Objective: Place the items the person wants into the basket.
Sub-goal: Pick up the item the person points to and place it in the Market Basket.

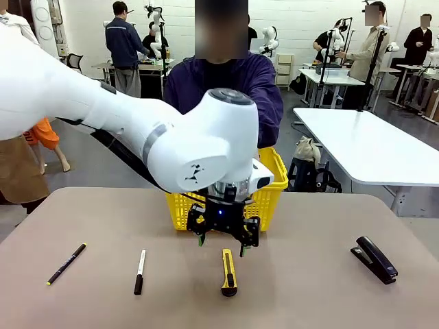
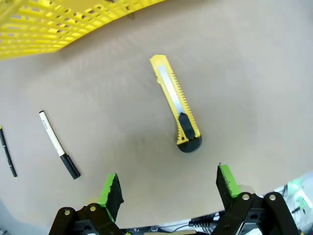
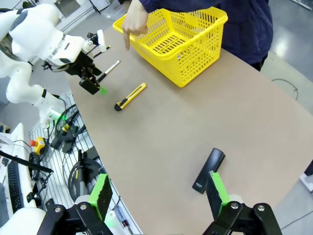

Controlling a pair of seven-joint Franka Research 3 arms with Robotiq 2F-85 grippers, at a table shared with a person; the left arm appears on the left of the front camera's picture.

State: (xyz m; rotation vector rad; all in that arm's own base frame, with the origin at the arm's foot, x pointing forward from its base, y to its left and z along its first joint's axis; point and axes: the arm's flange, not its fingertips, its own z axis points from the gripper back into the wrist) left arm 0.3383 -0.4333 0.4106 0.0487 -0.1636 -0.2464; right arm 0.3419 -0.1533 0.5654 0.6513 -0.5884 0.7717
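While our left gripper (image 1: 221, 245) hangs over the table (image 1: 309, 295) with its jaws spread wide and empty, we see the utility knife (image 1: 228, 272) lying flat just beneath it, untouched, black end toward the robot. The yellow basket (image 1: 274, 181) stands just beyond the knife at the far edge. A white marker (image 1: 140, 271) and a thin pen (image 1: 66, 264) lie to the knife's left. The black stapler (image 1: 374, 259) rests well apart on the right, below our right gripper (image 3: 159, 182), likewise wide and empty. Behind the basket stands the person (image 1: 226, 82), one hand (image 3: 133, 24) pointing a finger down beside its corner.
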